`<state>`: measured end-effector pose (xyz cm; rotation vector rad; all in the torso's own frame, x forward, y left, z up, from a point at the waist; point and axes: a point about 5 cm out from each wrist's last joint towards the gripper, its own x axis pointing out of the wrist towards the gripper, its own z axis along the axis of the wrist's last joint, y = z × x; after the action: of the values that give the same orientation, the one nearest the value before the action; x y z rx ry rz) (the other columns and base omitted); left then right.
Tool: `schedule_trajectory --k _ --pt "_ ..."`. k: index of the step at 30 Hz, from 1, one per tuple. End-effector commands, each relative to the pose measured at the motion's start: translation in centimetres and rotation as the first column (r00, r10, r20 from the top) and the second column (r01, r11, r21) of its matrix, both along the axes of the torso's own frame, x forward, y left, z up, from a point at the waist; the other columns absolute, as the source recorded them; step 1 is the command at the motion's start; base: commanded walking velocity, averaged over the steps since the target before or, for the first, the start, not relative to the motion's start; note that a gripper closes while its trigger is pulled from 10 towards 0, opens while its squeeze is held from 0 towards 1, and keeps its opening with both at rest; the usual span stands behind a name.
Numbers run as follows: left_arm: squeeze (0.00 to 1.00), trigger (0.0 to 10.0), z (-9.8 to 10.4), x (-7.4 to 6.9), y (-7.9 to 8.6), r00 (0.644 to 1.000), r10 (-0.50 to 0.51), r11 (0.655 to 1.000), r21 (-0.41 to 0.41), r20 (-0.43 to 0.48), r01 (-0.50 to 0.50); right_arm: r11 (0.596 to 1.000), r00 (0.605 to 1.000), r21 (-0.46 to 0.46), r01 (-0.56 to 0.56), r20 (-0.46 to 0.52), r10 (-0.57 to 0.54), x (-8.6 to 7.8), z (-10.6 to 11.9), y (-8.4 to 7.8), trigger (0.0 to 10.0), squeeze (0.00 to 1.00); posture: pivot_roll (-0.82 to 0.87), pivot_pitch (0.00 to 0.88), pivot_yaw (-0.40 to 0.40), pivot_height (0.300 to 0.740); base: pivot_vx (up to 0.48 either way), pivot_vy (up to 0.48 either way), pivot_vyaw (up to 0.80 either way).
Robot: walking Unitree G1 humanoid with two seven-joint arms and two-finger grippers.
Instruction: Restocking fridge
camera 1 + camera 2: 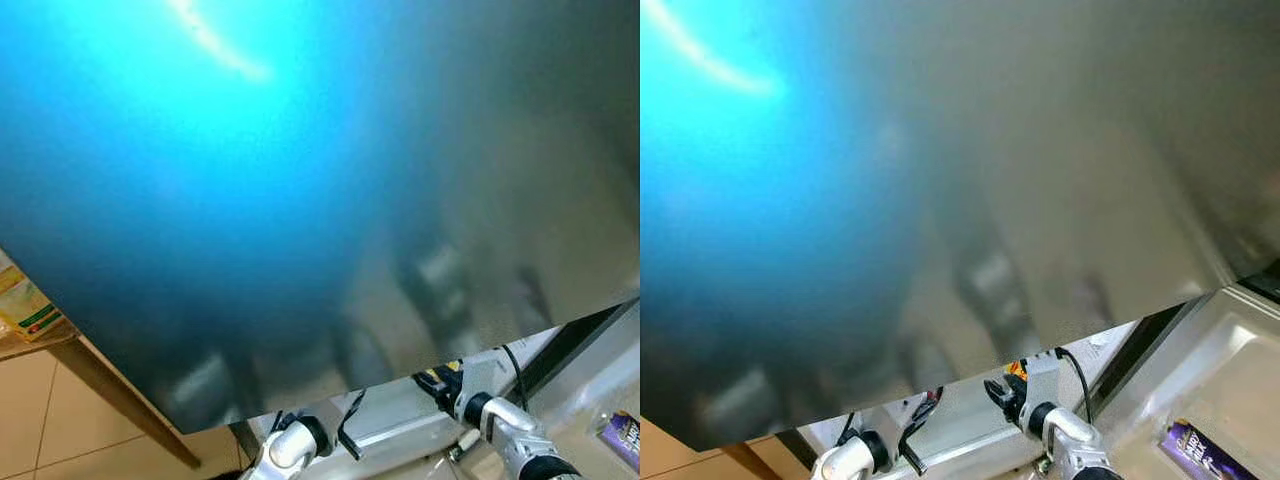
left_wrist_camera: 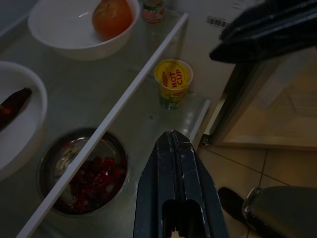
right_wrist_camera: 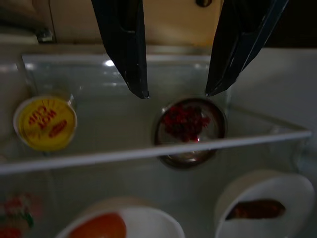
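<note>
Inside the fridge, a steel bowl of red berries sits on the lower glass shelf, just beyond the white shelf rail. My right gripper is open and empty, its two fingertips poised in front of that bowl. A yellow Hot Cup tub stands on the same shelf to one side. My left gripper is shut with nothing in it, hovering near the shelf's front edge beside the berry bowl. On the upper shelf a white bowl holds an orange fruit, and another white bowl holds a dark item.
A shiny steel fridge door hangs very close before my head. The door shelf at lower right holds a purple chocolate pack. A wooden table edge with a yellow packet is at far left. Tiled floor lies below the fridge.
</note>
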<state>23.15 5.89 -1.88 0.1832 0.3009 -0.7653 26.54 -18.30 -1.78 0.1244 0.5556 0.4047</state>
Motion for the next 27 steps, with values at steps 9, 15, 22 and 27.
schedule_trajectory --k 9,15,22,27 --pt "0.0 10.0 -0.9 -0.7 0.3 0.999 -0.018 0.999 0.035 -0.044 0.02 1.0 0.997 -0.02 0.011 -0.073 -0.012 -1.5 -1.3 -0.6 10.0 0.0 -0.07 0.052 -0.017 0.74 0.0 0.0 0.0" --pt "0.0 10.0 -1.9 -1.6 1.0 0.994 -0.012 0.997 0.07 -0.107 0.019 0.999 0.992 -0.043 0.026 -0.12 -0.031 -2.6 -2.2 -1.0 10.0 0.0 -0.07 0.051 -0.016 0.74 0.0 0.0 0.0" --pt "0.0 10.0 -4.3 -3.8 3.3 0.97 0.058 0.986 0.164 -0.237 -0.019 0.983 0.968 -0.174 0.063 -0.228 -0.102 -5.0 -4.0 -2.0 10.0 0.0 -0.07 0.052 -0.017 0.74 0.0 0.0 0.0" --pt "0.0 10.0 -5.9 -5.8 5.2 0.927 0.155 0.972 0.222 -0.342 -0.08 0.97 0.942 -0.231 0.077 -0.302 -0.147 -7.3 -5.4 -2.6 10.0 0.0 -0.07 0.051 -0.015 0.74 0.0 0.0 0.0"
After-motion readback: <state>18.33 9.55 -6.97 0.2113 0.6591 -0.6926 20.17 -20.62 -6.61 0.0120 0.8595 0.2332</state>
